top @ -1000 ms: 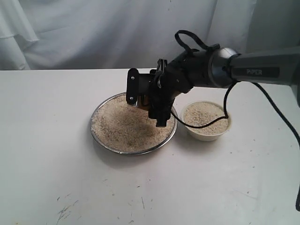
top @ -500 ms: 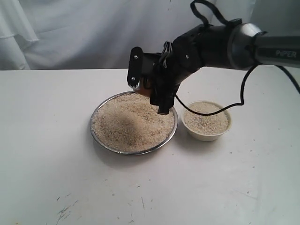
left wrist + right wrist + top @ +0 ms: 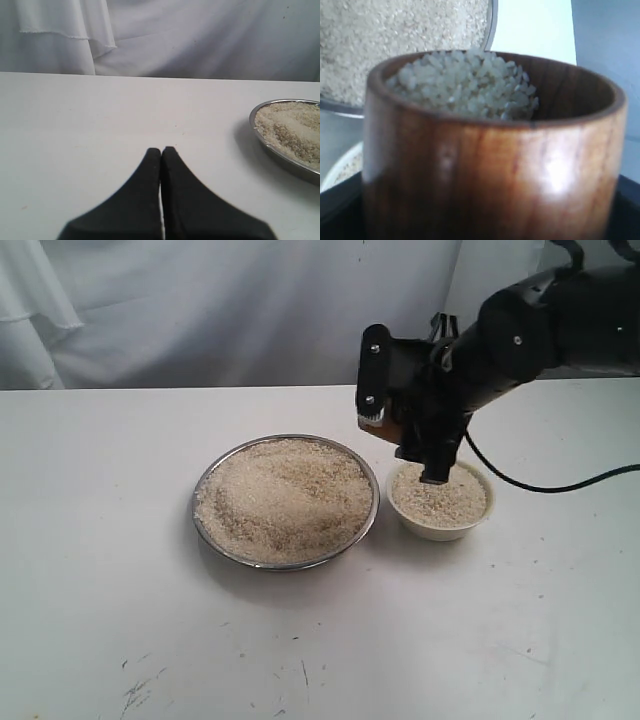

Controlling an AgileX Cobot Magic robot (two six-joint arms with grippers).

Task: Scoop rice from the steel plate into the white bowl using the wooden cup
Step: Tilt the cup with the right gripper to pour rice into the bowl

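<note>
1. Now the small, reddish-brown, barrel-shaped wooden cup [image 3: 490, 150] is clamped between the jaws of the right gripper [image 3: 403, 435]. It is held upright and is heaped with off-white rice grains [image 3: 465, 82].
2. The wooden cup is carried above the left edge of the small, round, cream-white bowl [image 3: 440, 530]. That white bowl is already partly filled and is set just right of the wide, shallow, shiny steel plate [image 3: 197, 512].
3. The step in hand is judged to be the pour. The wooden cup is best brought over the middle of the white bowl before any tilt is begun. From where it is held now, a spill onto the white table [image 3: 120, 620] or back into the steel plate could be expected.
4. The tilt should be made slowly, with the mouth kept low above the white bowl, so that grains are not bounced over the rim.
5. The grip should not be loosened while the wooden cup is tipped, since smooth wood may be expected to slip.
6. The left gripper [image 3: 161, 152] is seen with its black fingers pressed together on nothing. It is above the table, apart from the steel plate, and is not needed.
</note>
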